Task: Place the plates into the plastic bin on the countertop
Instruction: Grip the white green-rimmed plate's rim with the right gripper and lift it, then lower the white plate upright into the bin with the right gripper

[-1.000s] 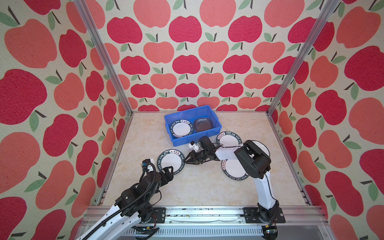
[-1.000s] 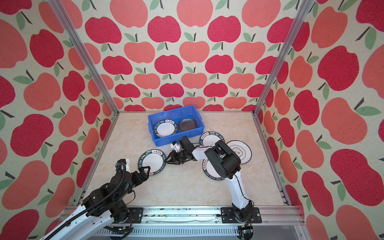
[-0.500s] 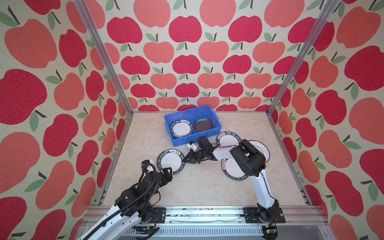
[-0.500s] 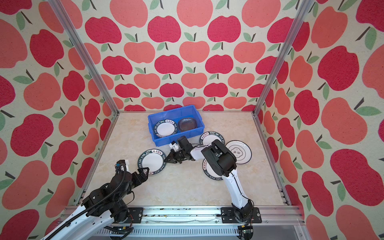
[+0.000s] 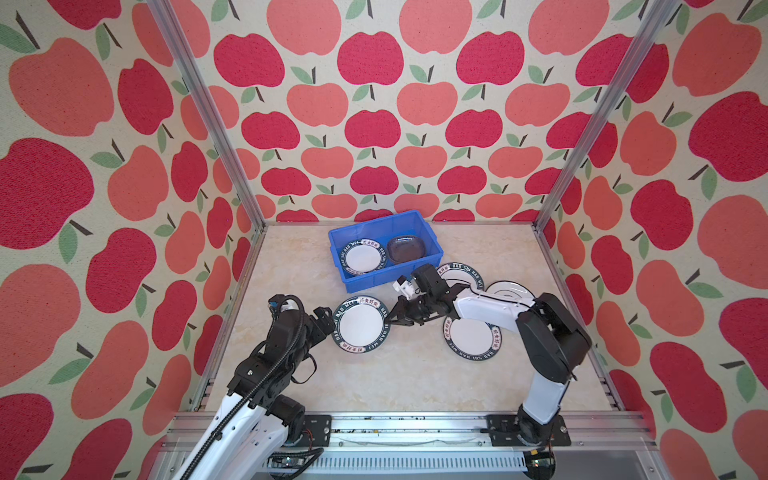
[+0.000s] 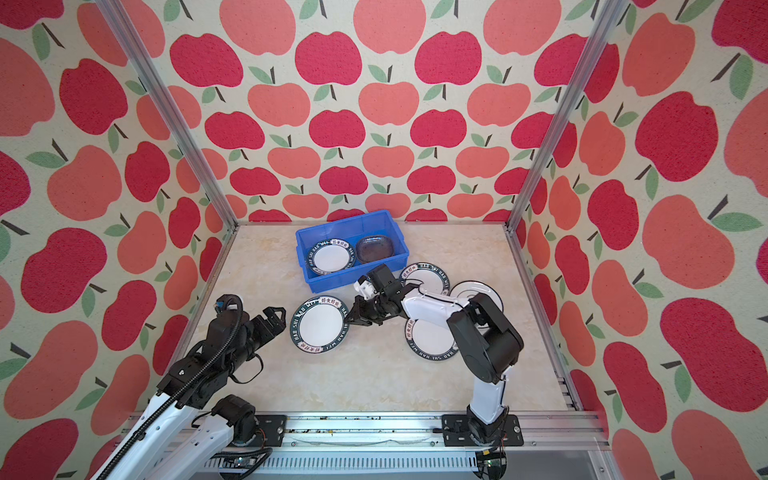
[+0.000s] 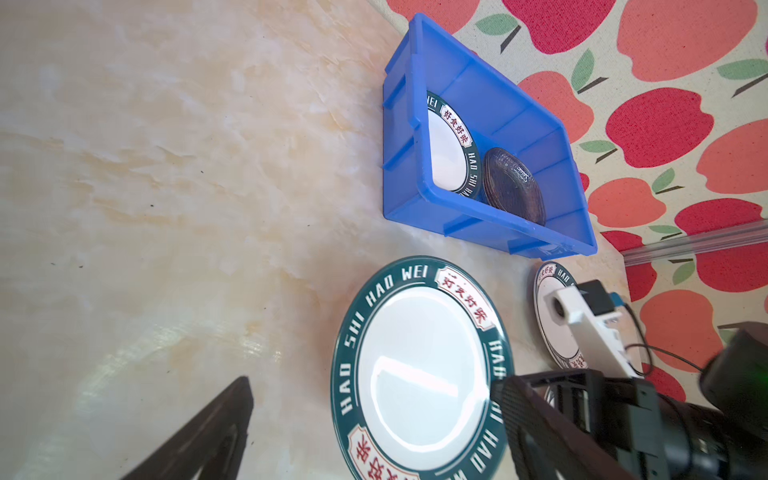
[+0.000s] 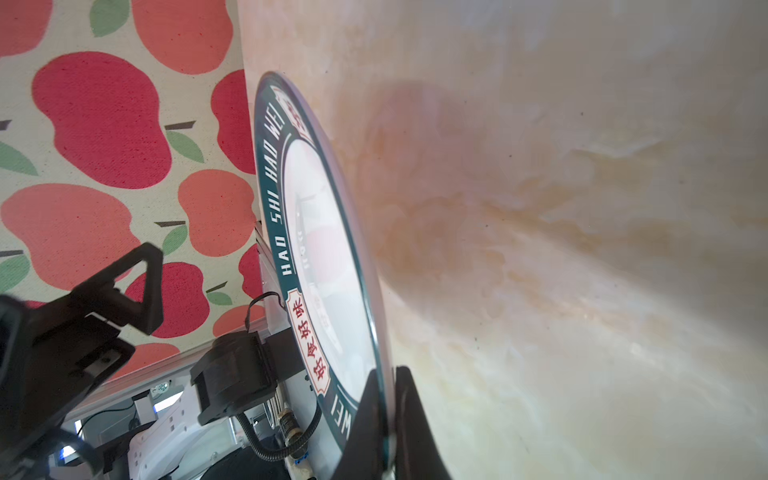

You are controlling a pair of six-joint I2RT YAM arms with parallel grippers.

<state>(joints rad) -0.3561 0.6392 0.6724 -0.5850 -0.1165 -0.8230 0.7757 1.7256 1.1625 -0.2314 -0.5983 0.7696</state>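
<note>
A round white plate with a dark green lettered rim is held up off the countertop in front of the plastic bin. My right gripper is shut on its right rim. My left gripper stands open just left of the same plate, not touching it. The bin holds a green-rimmed plate and a dark brown glass plate.
Two more green-rimmed plates and a white plate with an emblem lie on the right, partly under my right arm. Apple-patterned walls close three sides. An aluminium rail runs along the front.
My right gripper's jaws have closed on the plate's rim. My right arm's elbow has shifted slightly. My left arm has moved up and back from the plate.
</note>
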